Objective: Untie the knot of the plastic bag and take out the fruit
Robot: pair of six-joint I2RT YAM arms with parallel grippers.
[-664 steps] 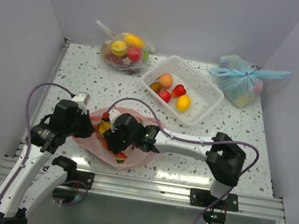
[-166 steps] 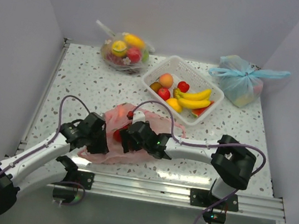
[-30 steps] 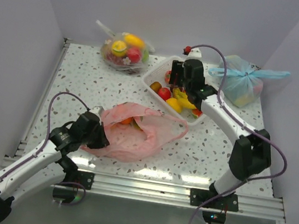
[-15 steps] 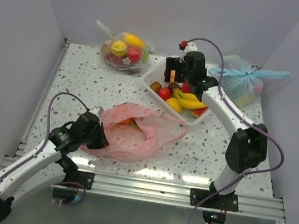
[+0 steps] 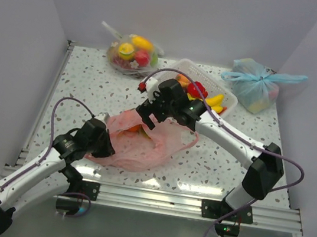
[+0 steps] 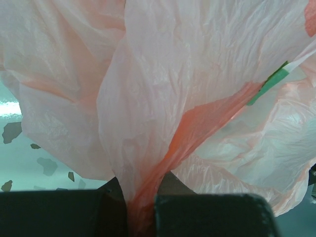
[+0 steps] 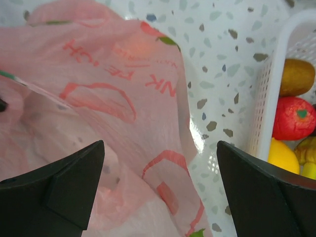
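The pink plastic bag (image 5: 148,150) lies open at the table's front, and no knot shows in it. One handle loop (image 5: 190,136) lies to its right. An orange fruit (image 5: 136,129) shows inside its mouth. My left gripper (image 5: 102,141) is shut on a bunched fold of the bag's film (image 6: 148,163), with its jaws (image 6: 143,197) closed. My right gripper (image 5: 149,117) is open and empty just above the bag's mouth. In the right wrist view it (image 7: 160,173) spreads wide over the pink film (image 7: 98,98).
A white basket (image 5: 228,98) behind the bag holds bananas and other fruit; its wall (image 7: 270,98), a kiwi (image 7: 296,76) and a red fruit (image 7: 294,117) show in the right wrist view. A clear bag of fruit (image 5: 131,53) is at back left. A light blue bag (image 5: 258,83) is at back right.
My right gripper has moved from over the basket forward and left to the pink bag's mouth, open and empty. My left gripper has kept its hold on the bag.
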